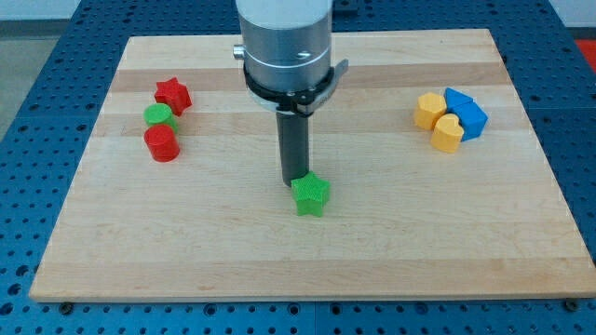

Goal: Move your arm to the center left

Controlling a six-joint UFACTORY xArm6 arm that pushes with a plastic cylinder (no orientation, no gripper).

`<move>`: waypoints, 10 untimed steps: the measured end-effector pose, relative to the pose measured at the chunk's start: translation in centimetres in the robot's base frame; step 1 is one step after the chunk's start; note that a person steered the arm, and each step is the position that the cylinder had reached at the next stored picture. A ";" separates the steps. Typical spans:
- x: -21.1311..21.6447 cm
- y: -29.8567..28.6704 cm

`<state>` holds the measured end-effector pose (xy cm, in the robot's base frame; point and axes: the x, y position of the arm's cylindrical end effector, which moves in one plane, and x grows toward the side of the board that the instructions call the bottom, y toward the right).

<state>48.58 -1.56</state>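
My tip (pixel 296 180) is near the middle of the wooden board (pixel 307 242), touching or just behind the top edge of a green star block (pixel 311 195). The rod hangs from the silver arm at the view's top centre. At the view's left a red star block (pixel 172 94), a green round block (pixel 159 115) and a red cylinder block (pixel 161 143) stand in a tight column, well left of my tip.
At the view's right a cluster: a yellow hexagon-like block (pixel 429 110), a yellow heart-like block (pixel 448 133) and a blue block (pixel 465 113), touching each other. A blue perforated table surrounds the board.
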 end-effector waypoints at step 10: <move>-20.1 -7.2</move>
<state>28.47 -8.80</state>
